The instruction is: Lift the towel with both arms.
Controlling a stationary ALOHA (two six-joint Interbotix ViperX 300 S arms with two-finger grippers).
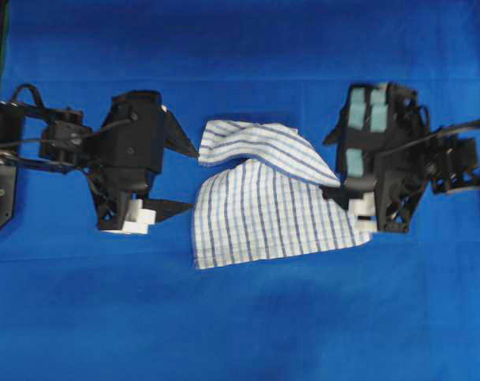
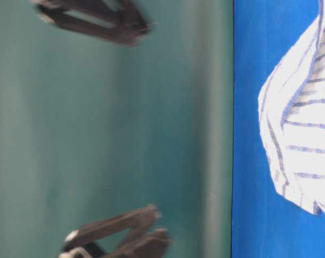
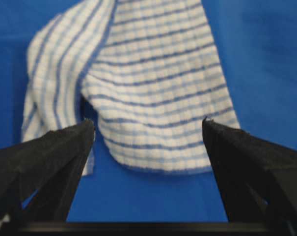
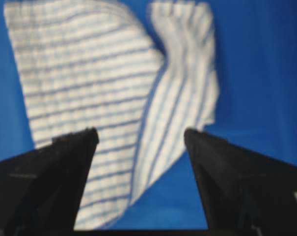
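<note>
While wide open, left pincer (image 1: 188, 176), right pincer (image 1: 335, 163), empty

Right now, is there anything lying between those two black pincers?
Yes: the striped towel lies on the blue cloth between the left pincer and the right pincer, as the overhead view shows.

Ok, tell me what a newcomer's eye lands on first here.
The crumpled white towel with blue stripes, lying mid-table on the bright blue cloth, one part folded over. Then the two black robot arms flanking it: the left gripper and the right gripper, both wide open at the towel's opposite edges.
</note>
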